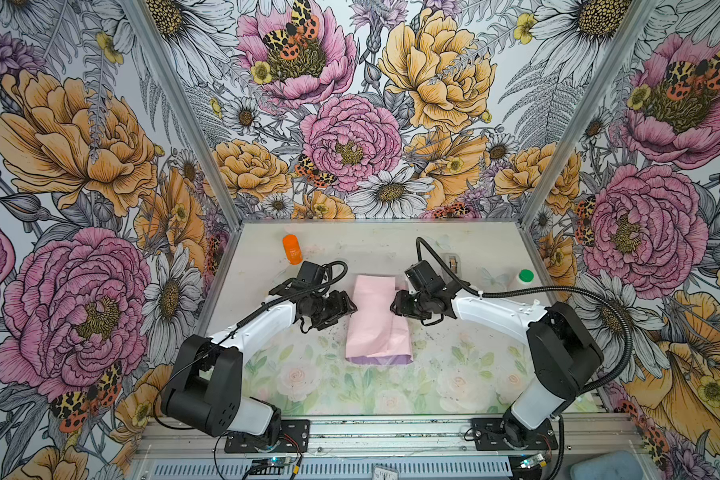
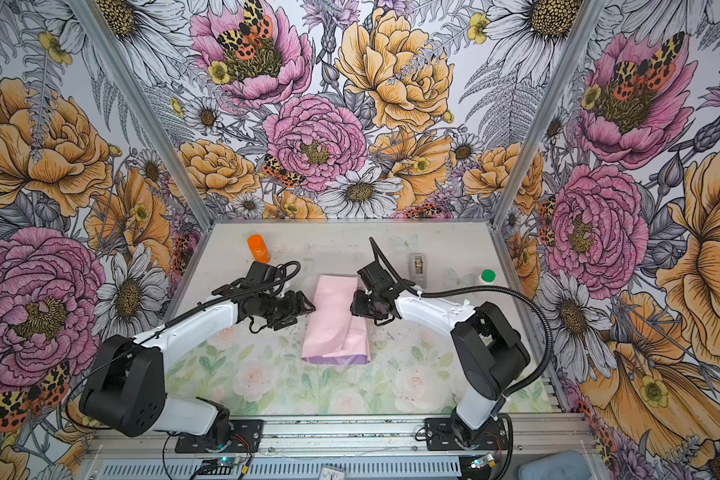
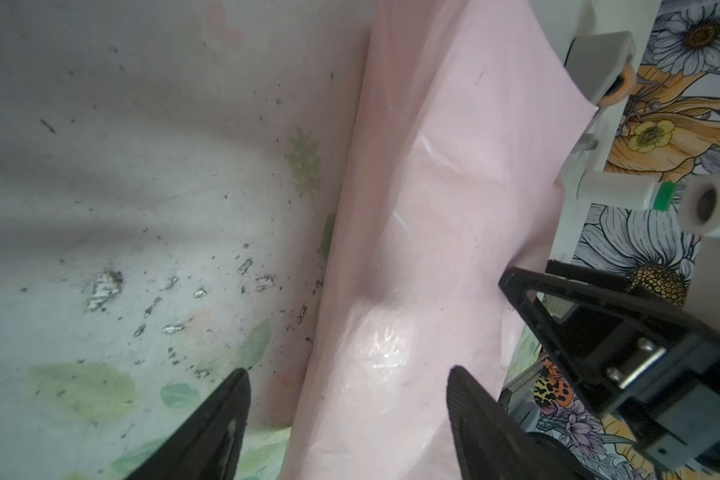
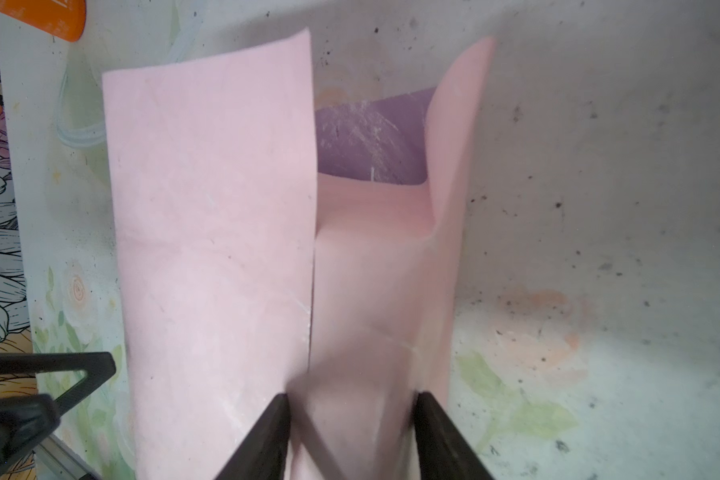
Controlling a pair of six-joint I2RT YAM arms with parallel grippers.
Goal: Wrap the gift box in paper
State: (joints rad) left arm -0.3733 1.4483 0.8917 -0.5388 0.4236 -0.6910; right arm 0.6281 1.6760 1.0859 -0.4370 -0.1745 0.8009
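**Top views.** Both arms reach inward with forearms low and wrists turned toward each other. The left claw point(image 1: 352, 307) point(image 2: 310, 307) and right claw point(image 1: 393, 307) point(image 2: 353, 307) face each other across the large creased sheet of paper point(image 1: 375, 324) point(image 2: 333, 328). It is pale pink on top with a lilac underside, and lies folded into a long bundle between them on the floral-printed table point(image 1: 454, 374).

An orange cylindrical plastic bottle point(image 1: 292, 248) stands behind the left claw, well apart. A grey tape dispenser point(image 2: 417, 268) and a white bottle with green cap point(image 1: 523, 277) stand behind the right claw. The bottles' contents cannot be seen.

**Left wrist.** The left claw point(image 3: 348, 371) has its fingers wide apart and clamps nothing. The paper point(image 3: 433, 208) runs ahead from between them. A bulge shows under the sheet, but the dark navy gift box itself is hidden.

**Right wrist.** The right claw point(image 4: 352, 395) has both fingers pressed against a raised fold of the paper point(image 4: 208, 228) and is closed on it, though the picture is blurred there. The lilac side shows ahead, between two upstanding flaps.
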